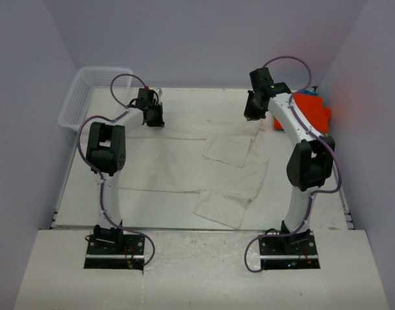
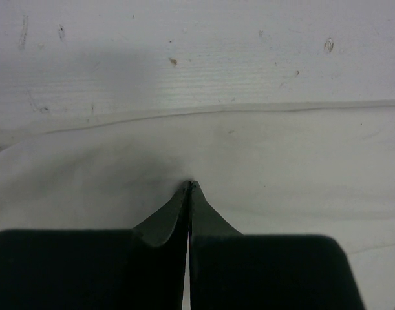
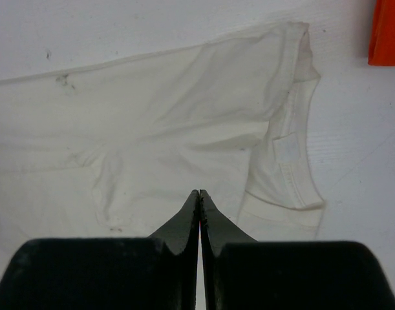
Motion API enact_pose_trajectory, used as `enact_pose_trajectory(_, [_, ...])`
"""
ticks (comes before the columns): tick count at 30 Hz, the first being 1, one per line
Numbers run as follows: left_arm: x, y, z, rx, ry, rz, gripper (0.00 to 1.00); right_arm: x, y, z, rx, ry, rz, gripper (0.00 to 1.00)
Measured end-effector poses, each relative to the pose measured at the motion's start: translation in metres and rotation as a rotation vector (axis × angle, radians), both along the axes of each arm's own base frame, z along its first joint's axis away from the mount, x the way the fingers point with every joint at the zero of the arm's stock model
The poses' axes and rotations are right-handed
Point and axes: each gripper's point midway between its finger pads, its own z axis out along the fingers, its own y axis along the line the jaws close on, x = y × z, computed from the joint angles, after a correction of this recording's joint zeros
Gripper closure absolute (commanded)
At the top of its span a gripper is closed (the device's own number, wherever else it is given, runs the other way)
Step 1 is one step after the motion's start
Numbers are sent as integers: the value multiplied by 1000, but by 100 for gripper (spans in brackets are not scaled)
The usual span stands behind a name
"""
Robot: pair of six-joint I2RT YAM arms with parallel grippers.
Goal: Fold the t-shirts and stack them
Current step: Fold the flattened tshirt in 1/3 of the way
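Note:
A large cream t-shirt [image 1: 184, 168] lies spread and partly folded over the middle of the table, its collar [image 3: 291, 152] toward the right. Near the shirt's back edge, in from its left end, my left gripper [image 1: 155, 121] [image 2: 191, 184] is down at the table, shut on the cloth [image 2: 281, 161], which puckers at its tips. My right gripper [image 1: 251, 116] [image 3: 198, 192] is shut on nothing, well above the same shirt [image 3: 184, 116], and the cloth lies on the table below it. An orange t-shirt [image 1: 313, 111] [image 3: 386, 32] lies at the far right, with a blue edge [image 1: 307, 94] behind it.
A white mesh basket [image 1: 81, 97] stands at the far left corner. The white table [image 1: 203, 103] is bare behind the shirt. Grey walls close in the table on three sides.

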Motion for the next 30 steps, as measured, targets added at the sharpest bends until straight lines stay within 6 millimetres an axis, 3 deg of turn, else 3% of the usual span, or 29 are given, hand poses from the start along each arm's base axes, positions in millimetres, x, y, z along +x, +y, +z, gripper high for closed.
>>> enact_pose_trajectory(11, [-5,15,0,28,-9,40,100,0,0,-11,-9,25,4,100])
enact_pose_trajectory(20, [-8,15,2,22,3,36,100,-4,0,-25,-11,56,16,100])
enact_pose_trajectory(23, [-10,11,3,20,8,24,100,0,6,-35,3,88,33,100])
enact_pose_trajectory(26, [-11,0,4,11,5,-1,100,16,19,-53,37,116,61,100])
enact_pose_trajectory(30, [-16,-30,16,-40,-21,-76,100,21,42,-81,135,168,128,100])
